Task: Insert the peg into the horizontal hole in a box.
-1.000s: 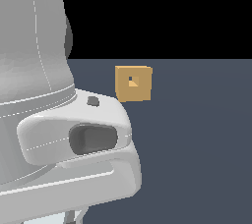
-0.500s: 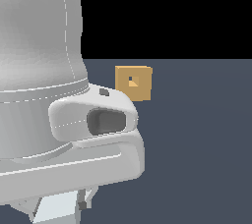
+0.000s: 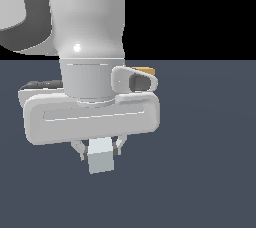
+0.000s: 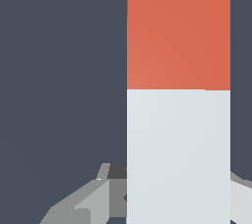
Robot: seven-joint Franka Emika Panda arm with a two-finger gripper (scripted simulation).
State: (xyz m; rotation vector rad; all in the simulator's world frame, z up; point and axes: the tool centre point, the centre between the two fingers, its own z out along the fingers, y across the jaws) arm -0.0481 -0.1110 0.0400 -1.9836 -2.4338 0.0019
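Observation:
My gripper (image 3: 100,151) hangs low in the exterior view, shut on the white-grey end of the peg (image 3: 100,156), whose square end face points toward the camera. In the wrist view the peg (image 4: 178,120) runs away from the fingers (image 4: 88,201), white-grey near them and orange-red at the far end. The box (image 3: 146,69) shows only as a thin tan sliver behind the hand's upper corner. Its hole is hidden behind the arm.
The arm's white wrist and hand (image 3: 92,117) fill the middle of the exterior view and block what lies behind. The dark blue-grey floor (image 3: 205,152) stretches to the exterior view's right and in front of the gripper.
The arm has swung across the exterior view and risen, so the gripper and peg now show below the hand. The box, fully visible before, is now almost wholly covered.

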